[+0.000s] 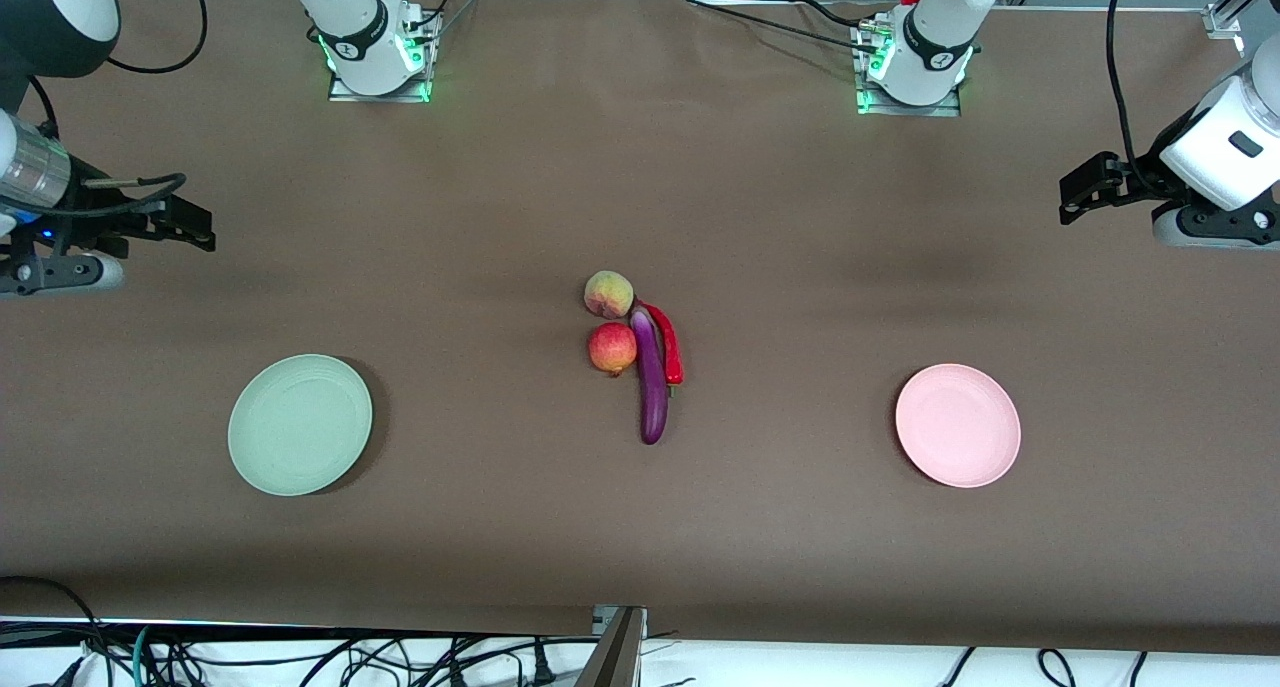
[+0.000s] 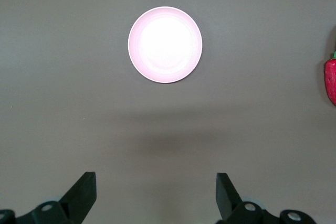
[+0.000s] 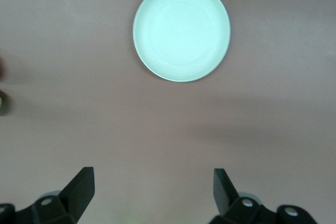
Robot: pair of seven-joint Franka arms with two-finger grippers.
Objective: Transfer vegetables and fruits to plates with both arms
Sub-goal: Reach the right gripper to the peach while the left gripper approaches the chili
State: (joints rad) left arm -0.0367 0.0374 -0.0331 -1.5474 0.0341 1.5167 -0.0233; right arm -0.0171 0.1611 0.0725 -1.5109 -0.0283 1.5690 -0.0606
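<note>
Front view: the left pincer (image 1: 1075, 192) hangs over the desk (image 1: 800, 217) at the left arm's end, fingers spread and empty; the right pincer (image 1: 195, 229) hangs likewise at the right arm's end. Well apart from both, mid-desk, the peach (image 1: 608, 293), the redder fruit (image 1: 612, 348), the eggplant (image 1: 651, 389) and the chili pepper (image 1: 667, 341) lie bunched together. The pink plate (image 1: 957, 425) lies toward the left pincer's end, the mint green plate (image 1: 299, 424) toward the right pincer's.

Left wrist view: the left pincer (image 2: 156, 195) gapes wide, the pink plate (image 2: 165, 44) ahead of it, a bit of chili pepper (image 2: 330, 80) off to one edge.

Right wrist view: the right pincer (image 3: 154, 192) gapes too, the mint green plate (image 3: 181, 31) ahead.
</note>
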